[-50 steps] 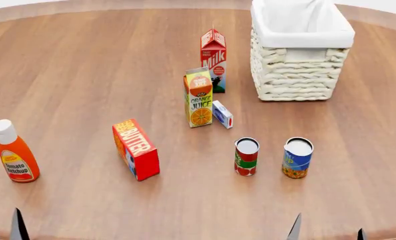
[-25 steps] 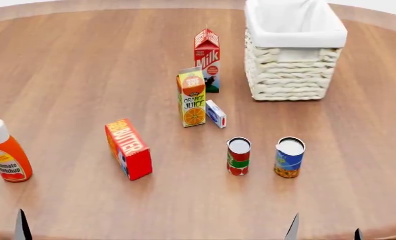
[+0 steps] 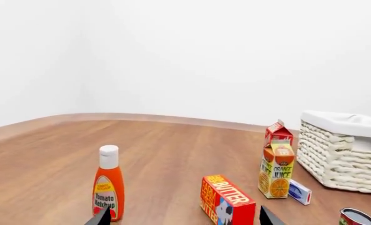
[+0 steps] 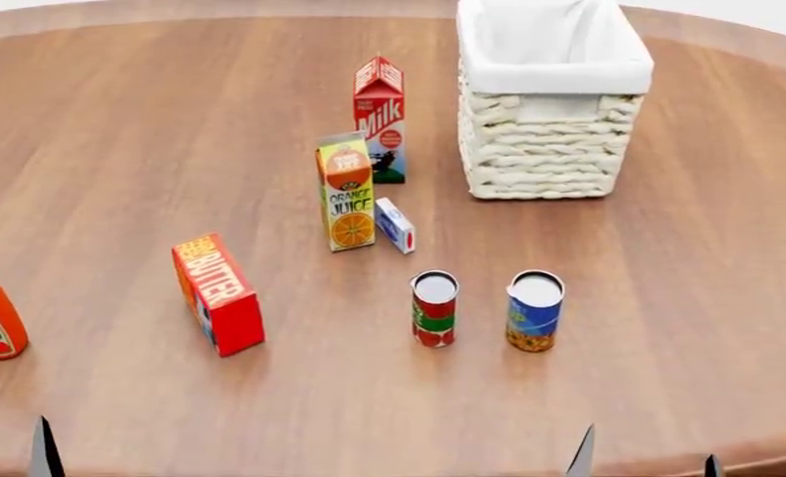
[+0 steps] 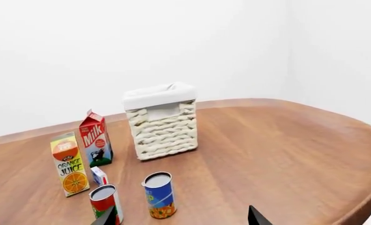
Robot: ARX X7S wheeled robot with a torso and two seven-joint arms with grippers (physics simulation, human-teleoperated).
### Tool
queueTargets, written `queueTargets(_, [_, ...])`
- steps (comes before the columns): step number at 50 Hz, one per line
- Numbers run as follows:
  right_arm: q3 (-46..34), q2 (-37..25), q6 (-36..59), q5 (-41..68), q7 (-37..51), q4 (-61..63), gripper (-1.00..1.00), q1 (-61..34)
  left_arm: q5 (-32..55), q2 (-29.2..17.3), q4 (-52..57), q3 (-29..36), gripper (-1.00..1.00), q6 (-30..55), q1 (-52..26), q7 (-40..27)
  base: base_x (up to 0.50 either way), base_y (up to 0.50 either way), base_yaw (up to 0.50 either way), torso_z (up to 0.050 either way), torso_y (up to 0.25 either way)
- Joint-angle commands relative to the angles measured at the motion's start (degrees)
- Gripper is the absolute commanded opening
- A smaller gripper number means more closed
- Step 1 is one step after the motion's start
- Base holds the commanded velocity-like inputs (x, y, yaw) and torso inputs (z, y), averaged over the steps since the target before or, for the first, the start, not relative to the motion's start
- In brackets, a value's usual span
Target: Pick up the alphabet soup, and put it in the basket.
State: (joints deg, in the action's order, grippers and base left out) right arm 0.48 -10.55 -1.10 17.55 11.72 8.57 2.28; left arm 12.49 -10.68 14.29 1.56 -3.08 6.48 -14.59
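Approach step — both grippers spread, empty; next, the right gripper point(image 5: 180, 216) must reach the alphabet soup point(image 4: 535, 311) — in front of the white basket.

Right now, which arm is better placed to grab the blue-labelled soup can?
The right. The small blue-labelled alphabet soup can stands toward the right gripper, whose fingertips show low at that side, and it is central in the right wrist view; the left gripper is far across.
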Motion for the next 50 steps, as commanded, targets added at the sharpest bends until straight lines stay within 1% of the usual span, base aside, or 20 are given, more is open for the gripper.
queueTargets(1, [-0.17, -0.35, -0.02, 0.72, 0.23, 0.04, 1.0, 0.02, 0.18, -0.31, -0.05, 0.36, 1.0, -0.23, 0.02, -0.43, -0.01, -0.14, 0.0, 0.0, 0.0])
queueTargets(28, [-0.93, -1.04, 0.02, 1.28, 1.15, 0.08, 1.0, -0.04, 0.74, -1.09, -0.03, 1.09, 1.0, -0.73, 0.12, -1.18, -0.01, -0.14, 0.0, 0.0, 0.0])
queueTargets(50, [-1.76, -1.6, 0.11, 1.58, 1.69, 0.19, 1.0, -0.01, 0.96, -1.59, 0.04, 1.76, 1.0, -0.89, 0.15, -1.93, -0.04, -0.19, 0.0, 0.0, 0.0])
